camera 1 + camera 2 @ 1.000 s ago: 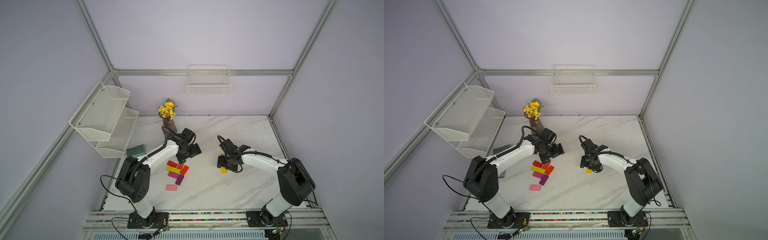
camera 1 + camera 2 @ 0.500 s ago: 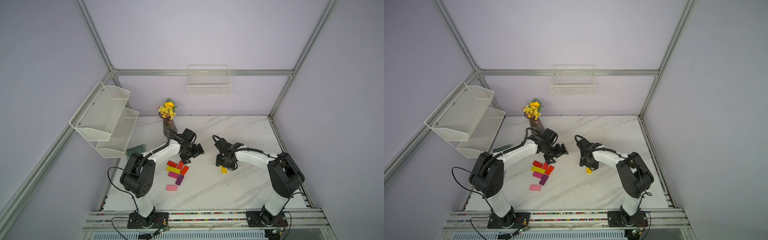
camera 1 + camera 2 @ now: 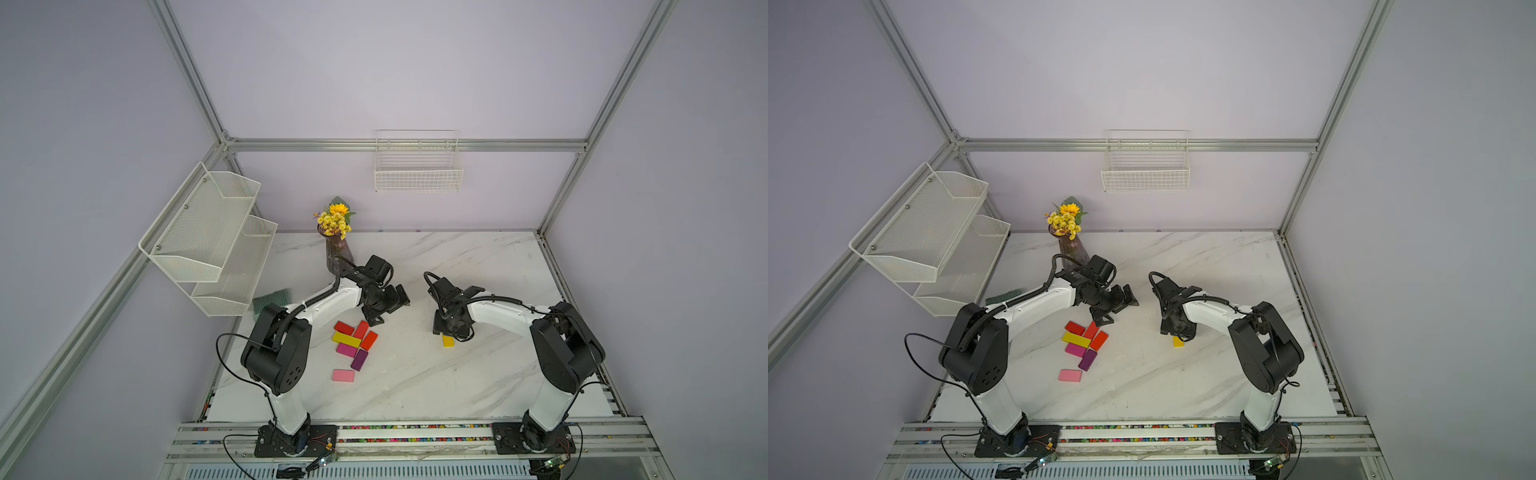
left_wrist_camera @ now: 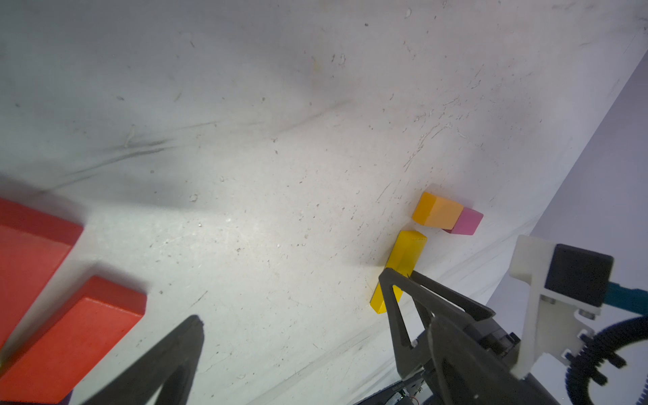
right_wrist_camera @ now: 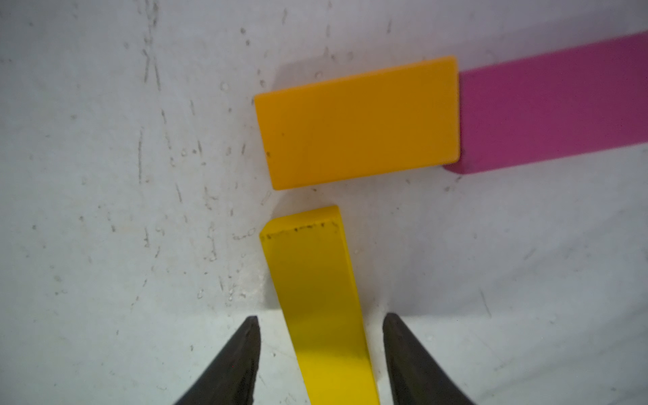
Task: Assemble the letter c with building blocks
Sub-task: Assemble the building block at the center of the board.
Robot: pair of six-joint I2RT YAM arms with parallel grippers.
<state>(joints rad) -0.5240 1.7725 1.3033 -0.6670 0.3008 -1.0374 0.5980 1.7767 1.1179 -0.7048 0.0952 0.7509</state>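
Pinched in narrow at the right jaws, one tip on each long side of the long yellow block (image 5: pixel 315 298), with thin slivers of desk (image 5: pixel 105 210) showing beside the tips in the right wrist view. Just past that block's far end, across a small gap and laid crosswise: an orange block (image 5: pixel 357 122), flat, butted end to end against a magenta block (image 5: pixel 554 101). In both top views, only the near end of the long yellow block (image 3: pixel 448 340) peeking out from under the right wrist, right of desk centre, with orange and magenta hidden beneath the arm. Spread wide and holding nothing at the left jaws, hanging above bare desk just behind the other group of blocks. There, in a tight cluster left of centre: a red block (image 3: pixel 344 328), a second red block (image 3: pixel 360 329), an orange-red block (image 3: pixel 369 340), a second yellow block (image 3: pixel 346 340), a second magenta block (image 3: pixel 347 350) and a purple block (image 3: pixel 359 360), mostly touching edge to edge. Slightly apart, nearer the front edge: a light pink block (image 3: pixel 343 375), alone. Farther out, at the back left: a vase of yellow flowers (image 3: pixel 338 253), a green pad (image 3: pixel 272 297) by the left edge, a two-tier mesh shelf (image 3: pixel 208 232) on the left wall, a wire basket (image 3: pixel 417 166) on the back wall.
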